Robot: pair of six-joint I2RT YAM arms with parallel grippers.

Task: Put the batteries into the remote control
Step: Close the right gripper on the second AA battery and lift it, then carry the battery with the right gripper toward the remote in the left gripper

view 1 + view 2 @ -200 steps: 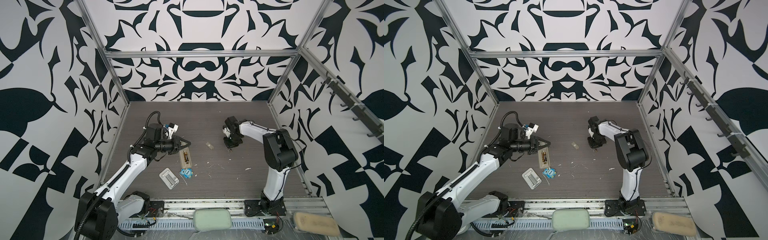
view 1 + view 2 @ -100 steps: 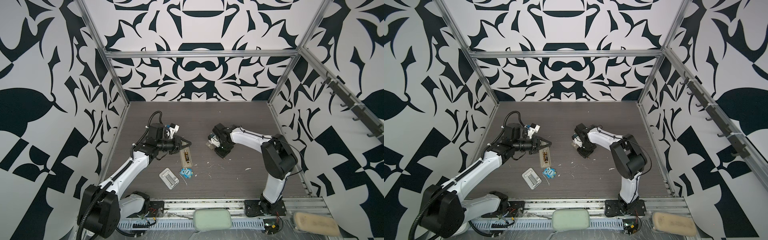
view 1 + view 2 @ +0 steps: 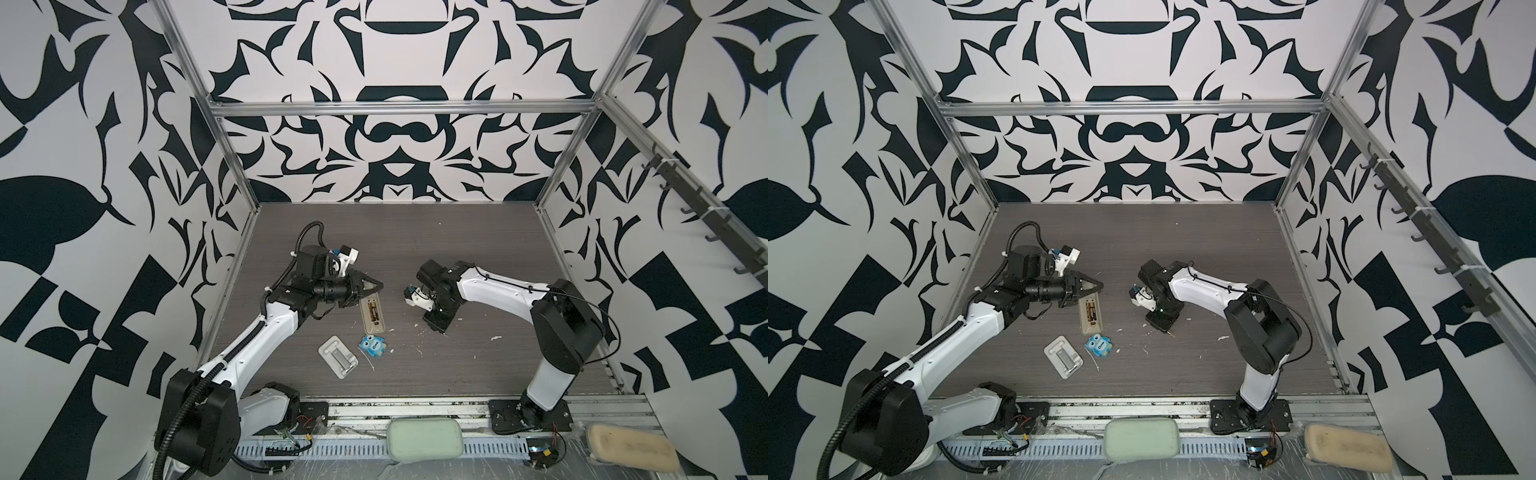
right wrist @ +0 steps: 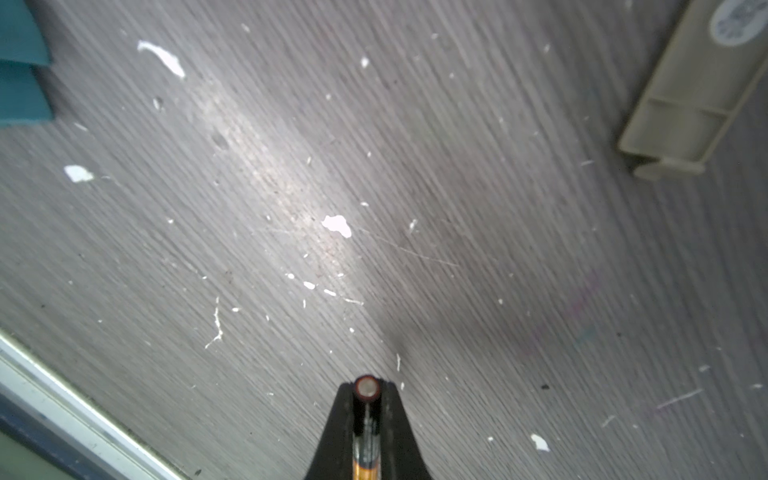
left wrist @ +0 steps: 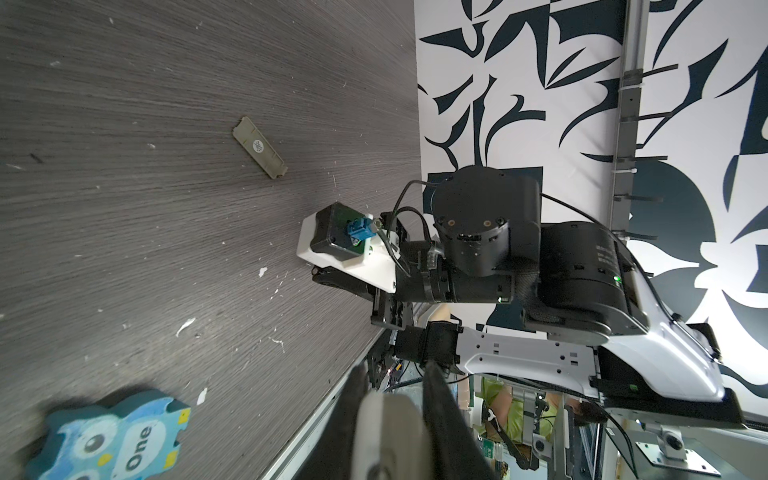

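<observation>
The remote control (image 3: 372, 318) is held back-up above the worktop (image 3: 478, 365), left of the middle, with its battery bay uncovered. The first battery (image 3: 375, 311), dark with a gold band, lies lengthwise in the bay. The left tool (image 3: 376, 286) reaches across the remote's far end and covers it from above, while the bay itself shows in both top views. In the left wrist view a pale rounded edge sits clamped between the tool's dark fingers (image 5: 440, 415), so it appears to grip the remote there.

The right tool (image 3: 436, 327) points down at the worktop to the right of the remote and apart from it. It is clenched on the second battery (image 4: 367, 387), whose round metal end shows between the tips. Small white flecks (image 4: 336, 224) lie on the worktop between this tool and the remote.

A blue owl (image 3: 374, 345) marked "One" lies just beside the remote's near end. Near the owl, on its left, a white tray (image 3: 328, 348) sits askew and holds a metal piece (image 3: 340, 358). A beige battery lid (image 5: 259, 147) with a round sticker lies flat close to the right tool. The right arm hides the lid in both top views.
</observation>
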